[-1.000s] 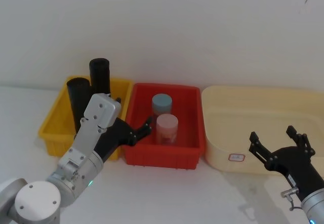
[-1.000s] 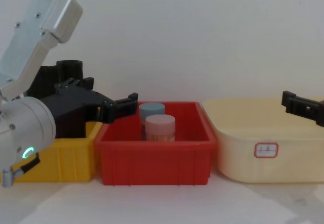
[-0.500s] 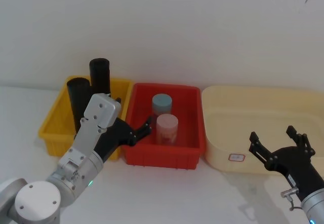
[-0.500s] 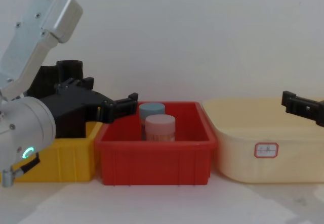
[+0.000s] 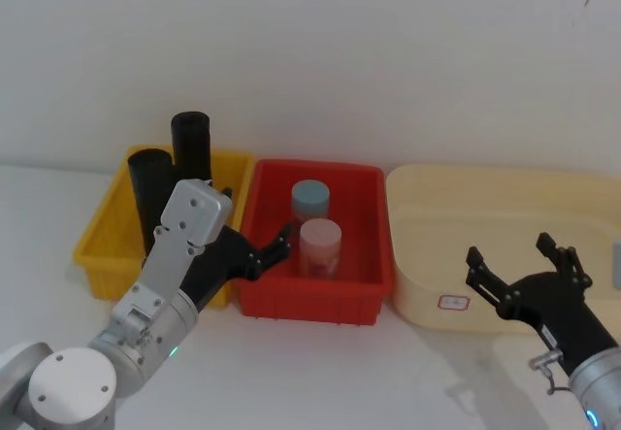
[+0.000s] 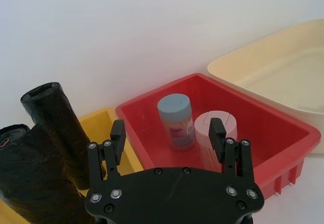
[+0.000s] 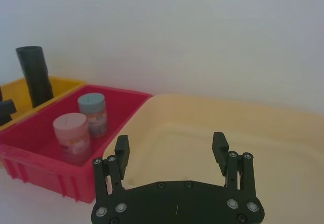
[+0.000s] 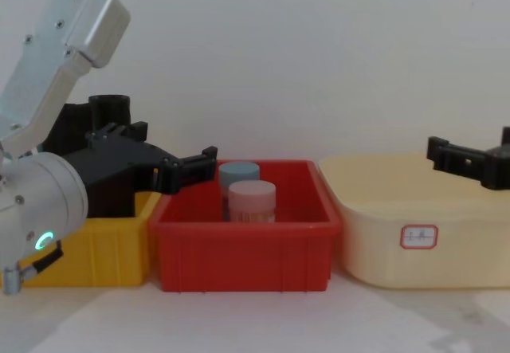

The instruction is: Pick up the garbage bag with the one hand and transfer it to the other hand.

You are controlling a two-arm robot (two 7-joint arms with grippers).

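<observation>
**A:** Movement on the right! The right pincer (image 5: 509, 255) had just slid inward, toward the left pincer's side, with the cream tub (image 5: 427, 192) straight ahead of it. Its fingers were spread wide, with nothing in them.

**B:** And the left pincer (image 6: 167, 135)?

**A:** It hadn't budged. It stayed low over the seam between the yellow bin (image 5: 102, 246) and the red bin (image 5: 310, 306). It was wide apart too, and empty, pointing at the two jars (image 5: 319, 244) just ahead of it.

**B:** So where was the garbage bag?

**A:** The garbage bag (image 5: 148, 192) stood upright in the yellow bin. It was close by on the left pincer's outer side, beside one finger rather than between the two. The slimmer roll (image 5: 192, 144) stood just behind it, a little farther from the pincer.

**B:** What did that shift tell you?

**A:** I read it as the receiver getting into place early. The pick itself had not begun, because the bag was in its bin and nothing was touching it. The left pincer looked aimed at the wrong bin, so I'd expect it to swing outward and straddle the bag before any handover could happen.
</observation>
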